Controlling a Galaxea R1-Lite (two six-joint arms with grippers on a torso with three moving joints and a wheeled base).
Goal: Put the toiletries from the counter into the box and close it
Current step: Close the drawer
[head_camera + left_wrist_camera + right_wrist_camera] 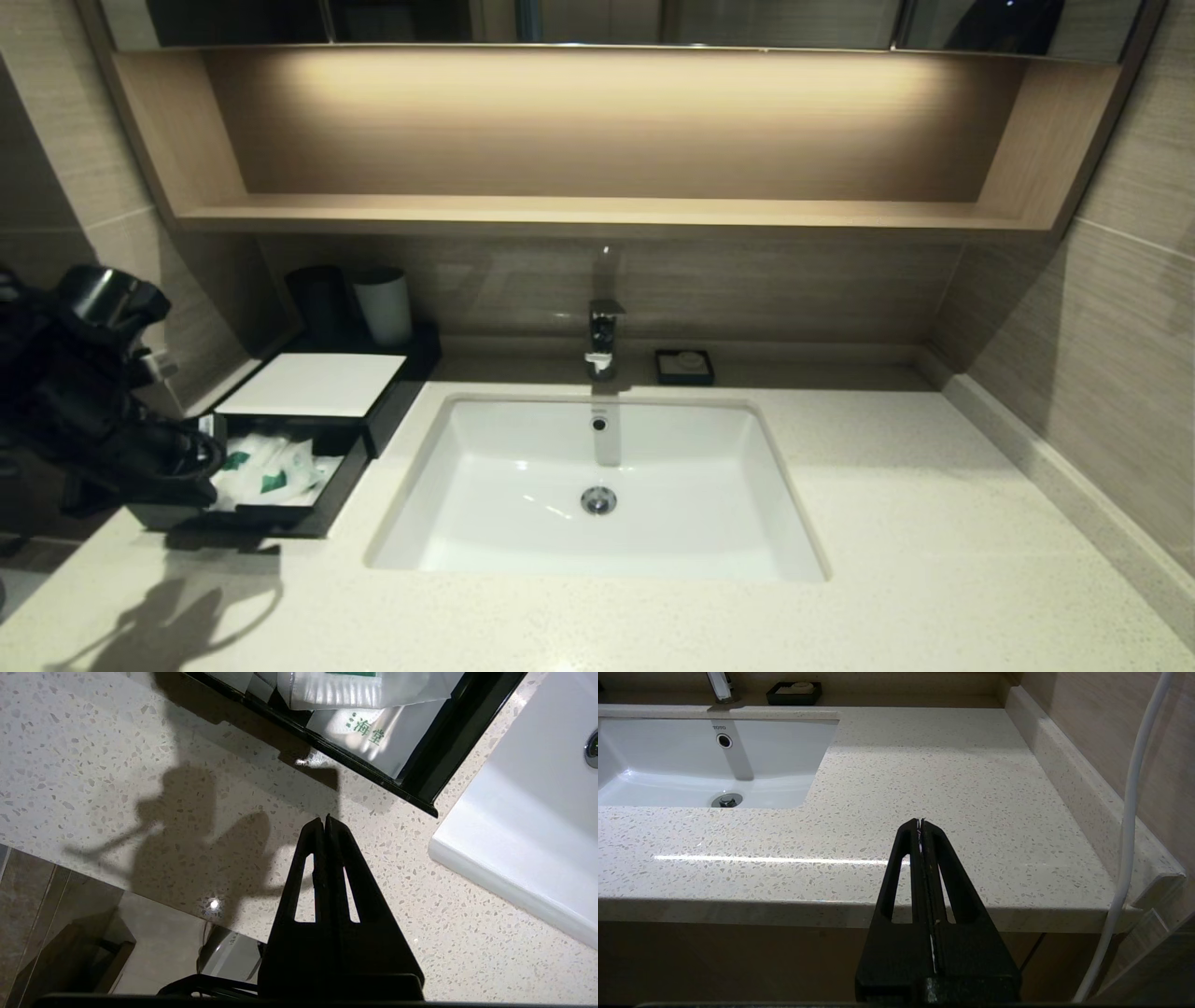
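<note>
Now the left end effector (324, 820) hangs pressed together and empty over the cream-white speckled stone counter (93, 742), just in front of the low black rectangular box (280, 516), whose drawer stands pulled out.

Inside that drawer lie the clear plastic-wrapped white toiletries with green labels (271, 467); the head view shows them bunched together, partly behind the black left arm, so the two packets are hard to tell apart. From the left wrist only a corner of the drawer shows, with the wrapped packets cut off at the frame edge. The box's flat white top panel (313, 383) sits behind the open drawer. Over on the other side, the right end effector (920, 822) is pressed together too, empty, parked off the counter's front edge, near the white rectangular sink (691, 765).
</note>
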